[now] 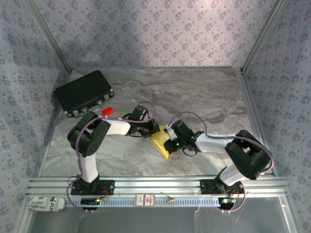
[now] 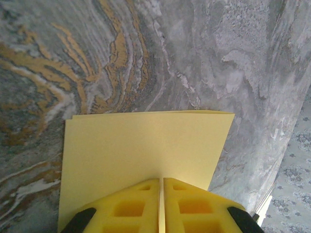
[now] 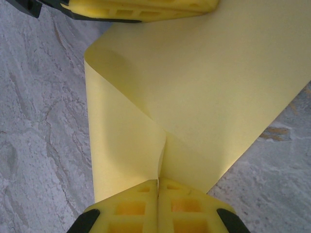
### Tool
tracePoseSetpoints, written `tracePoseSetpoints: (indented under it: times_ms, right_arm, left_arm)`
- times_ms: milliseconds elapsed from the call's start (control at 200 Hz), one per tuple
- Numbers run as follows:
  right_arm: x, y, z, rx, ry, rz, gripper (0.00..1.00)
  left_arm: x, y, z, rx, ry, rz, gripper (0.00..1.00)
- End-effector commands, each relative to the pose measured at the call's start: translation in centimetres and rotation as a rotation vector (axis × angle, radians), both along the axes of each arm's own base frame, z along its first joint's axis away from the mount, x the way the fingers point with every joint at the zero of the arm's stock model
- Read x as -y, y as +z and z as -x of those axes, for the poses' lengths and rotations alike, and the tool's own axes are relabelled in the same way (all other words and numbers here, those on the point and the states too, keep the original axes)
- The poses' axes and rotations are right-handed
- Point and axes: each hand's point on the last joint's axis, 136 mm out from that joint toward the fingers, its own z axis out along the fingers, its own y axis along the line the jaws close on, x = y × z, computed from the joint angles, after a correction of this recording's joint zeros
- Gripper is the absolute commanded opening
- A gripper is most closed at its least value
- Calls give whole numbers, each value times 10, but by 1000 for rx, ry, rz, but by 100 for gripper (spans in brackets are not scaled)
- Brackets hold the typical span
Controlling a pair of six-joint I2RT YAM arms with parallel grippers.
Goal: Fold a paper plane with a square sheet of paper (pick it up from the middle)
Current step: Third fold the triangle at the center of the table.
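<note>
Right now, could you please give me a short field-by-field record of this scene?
paper: thin yellow square sheet of paper, curved over on itself
left gripper: shut on the sheet
right gripper: shut on the sheet
elsewhere: black rectangular case and small red block, far left, apart from the sheet
surface: grey marbled table

The sheet of paper [image 2: 146,150] is thin, matt yellow; the table [image 2: 218,58] smooth, marble-patterned.

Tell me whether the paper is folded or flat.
Folded over: the paper bends back on itself, pinched by the left gripper and right gripper.
</note>
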Motion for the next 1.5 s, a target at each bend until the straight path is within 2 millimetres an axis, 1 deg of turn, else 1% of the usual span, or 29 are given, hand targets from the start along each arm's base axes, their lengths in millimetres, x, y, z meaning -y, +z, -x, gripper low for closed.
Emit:
tracePoseSetpoints:
  times_ms: [0,165,385,625,890,1094,1199,1369,1499]
  right_arm:
    - [4,-4,0,-15,-23,17,0]
    - [2,3,-1,4,-22,-9,0]
    - [5,-1,0,-5,-28,1,0]
    - [3,0,-1,-3,-25,-11,0]
    - [11,-11,3,-31,-41,35,0]
    - [14,-15,4,-37,-46,45,0]
    - [15,-15,4,-37,-52,50,0]
    - [15,-16,3,-37,-54,49,0]
    - [13,-15,3,-36,-54,40,0]
  left_arm:
    - [-11,-17,14,-61,3,-56,11]
    - [-11,-18,15,-64,2,-59,10]
    - [-11,-18,15,-64,3,-58,11]
    - [-11,-18,15,-64,4,-56,11]
    - [-10,-16,14,-59,2,-55,10]
    - [-9,-12,12,-49,-2,-51,10]
    - [-6,-5,8,-32,-10,-47,11]
    - [-3,13,-6,14,-11,-32,14]
    - [-2,29,-16,50,-13,-22,19]
